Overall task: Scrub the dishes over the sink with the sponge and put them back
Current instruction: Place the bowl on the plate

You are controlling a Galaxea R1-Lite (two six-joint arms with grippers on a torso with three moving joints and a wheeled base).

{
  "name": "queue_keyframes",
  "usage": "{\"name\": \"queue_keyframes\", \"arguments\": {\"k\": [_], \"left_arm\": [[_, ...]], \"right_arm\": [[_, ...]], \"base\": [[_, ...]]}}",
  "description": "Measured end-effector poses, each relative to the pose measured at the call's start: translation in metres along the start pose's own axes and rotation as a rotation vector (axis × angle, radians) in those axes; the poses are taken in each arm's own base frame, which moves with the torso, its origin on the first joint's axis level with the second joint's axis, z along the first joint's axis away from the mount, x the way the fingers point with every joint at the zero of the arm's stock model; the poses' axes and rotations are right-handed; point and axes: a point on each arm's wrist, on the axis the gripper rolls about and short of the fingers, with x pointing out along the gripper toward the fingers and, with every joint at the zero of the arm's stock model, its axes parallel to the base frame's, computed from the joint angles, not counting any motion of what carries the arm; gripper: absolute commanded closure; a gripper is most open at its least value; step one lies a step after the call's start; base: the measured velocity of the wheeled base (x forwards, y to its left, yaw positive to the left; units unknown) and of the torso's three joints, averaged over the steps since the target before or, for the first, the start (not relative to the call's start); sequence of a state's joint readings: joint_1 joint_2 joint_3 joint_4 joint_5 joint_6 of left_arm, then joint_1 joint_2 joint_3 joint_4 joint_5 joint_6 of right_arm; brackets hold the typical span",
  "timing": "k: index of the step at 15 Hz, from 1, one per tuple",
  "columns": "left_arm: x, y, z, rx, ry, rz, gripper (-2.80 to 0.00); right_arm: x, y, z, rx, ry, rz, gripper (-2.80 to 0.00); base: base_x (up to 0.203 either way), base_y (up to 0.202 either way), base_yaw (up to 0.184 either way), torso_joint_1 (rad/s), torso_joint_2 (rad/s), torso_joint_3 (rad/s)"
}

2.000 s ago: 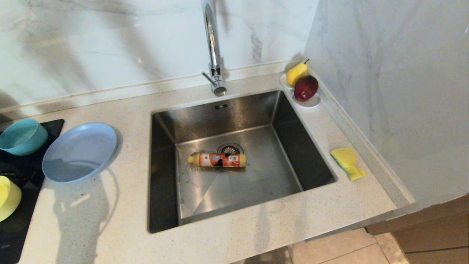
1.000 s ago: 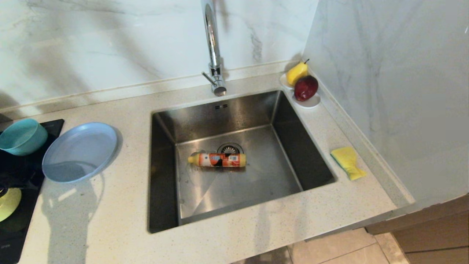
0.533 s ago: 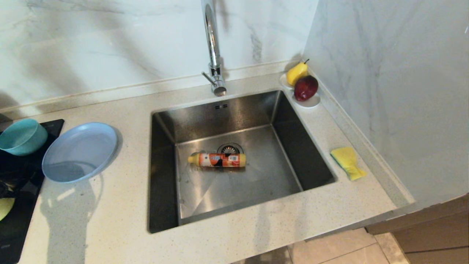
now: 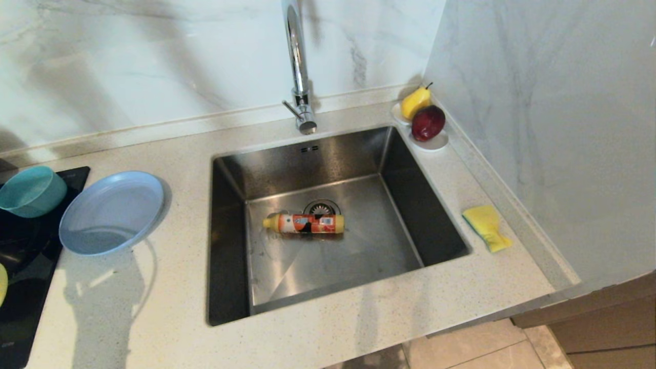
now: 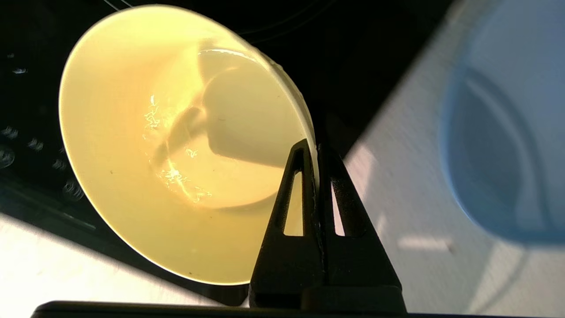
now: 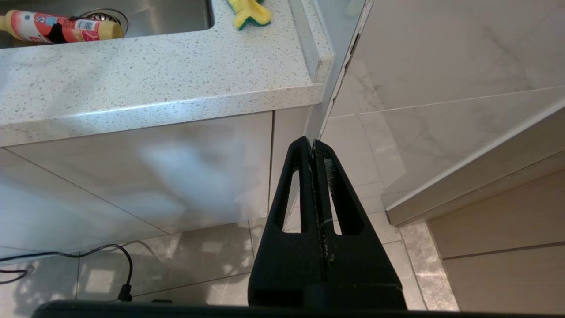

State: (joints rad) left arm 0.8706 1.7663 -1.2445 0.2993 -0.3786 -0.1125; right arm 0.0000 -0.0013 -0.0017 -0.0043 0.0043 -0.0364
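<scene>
My left gripper (image 5: 314, 150) is shut on the rim of the pale yellow bowl (image 5: 176, 145), one finger inside and one outside, above the black cooktop (image 5: 362, 53). In the head view only a sliver of that bowl (image 4: 1, 284) shows at the left edge, and the left gripper is out of that view. The teal bowl (image 4: 31, 190) sits on the cooktop, with the grey-blue plate (image 4: 111, 211) beside it on the counter. The yellow sponge (image 4: 486, 225) lies on the counter right of the sink (image 4: 328, 154). My right gripper (image 6: 312, 145) hangs shut and empty beyond the counter's front edge.
An orange detergent bottle (image 4: 303, 224) lies on its side in the sink by the drain (image 4: 322, 207). The chrome faucet (image 4: 297, 66) rises behind the basin. A white dish with a pear and an apple (image 4: 425, 123) stands in the back right corner by the wall.
In the head view the yellow bowl has slipped leftward almost out of the picture, from a broad patch to a sliver. The arm's shadow on the counter has shifted. Nothing else moved.
</scene>
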Motion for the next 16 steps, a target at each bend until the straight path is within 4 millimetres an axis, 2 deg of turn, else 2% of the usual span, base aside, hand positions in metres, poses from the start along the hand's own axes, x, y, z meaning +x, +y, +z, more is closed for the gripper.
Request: {"name": "queue_keyframes", "arguments": {"k": [4, 6, 8, 12, 16], "left_arm": [[-0.047, -0.021, -0.005, 0.035, -0.007, -0.047, 0.0], [-0.069, -0.039, -0.009, 0.062, -0.002, -0.086, 0.0], [-0.082, -0.058, -0.013, 0.1, -0.003, -0.129, 0.0], [-0.086, -0.093, -0.019, 0.147, -0.009, -0.196, 0.0], [-0.059, -0.125, -0.017, 0.189, -0.049, -0.181, 0.0]], "right_arm": [[0.0, 0.0, 0.0, 0.0, 0.0, 0.0, 0.0], [0.0, 0.0, 0.0, 0.0, 0.0, 0.0, 0.0], [0.0, 0.0, 0.0, 0.0, 0.0, 0.0, 0.0], [0.0, 0.0, 0.0, 0.0, 0.0, 0.0, 0.0], [0.0, 0.0, 0.0, 0.0, 0.0, 0.0, 0.0]], "base": [[0.0, 0.0, 0.0, 0.0, 0.0, 0.0], [0.0, 0.0, 0.0, 0.0, 0.0, 0.0], [0.0, 0.0, 0.0, 0.0, 0.0, 0.0], [0.0, 0.0, 0.0, 0.0, 0.0, 0.0], [0.0, 0.0, 0.0, 0.0, 0.0, 0.0]]}}
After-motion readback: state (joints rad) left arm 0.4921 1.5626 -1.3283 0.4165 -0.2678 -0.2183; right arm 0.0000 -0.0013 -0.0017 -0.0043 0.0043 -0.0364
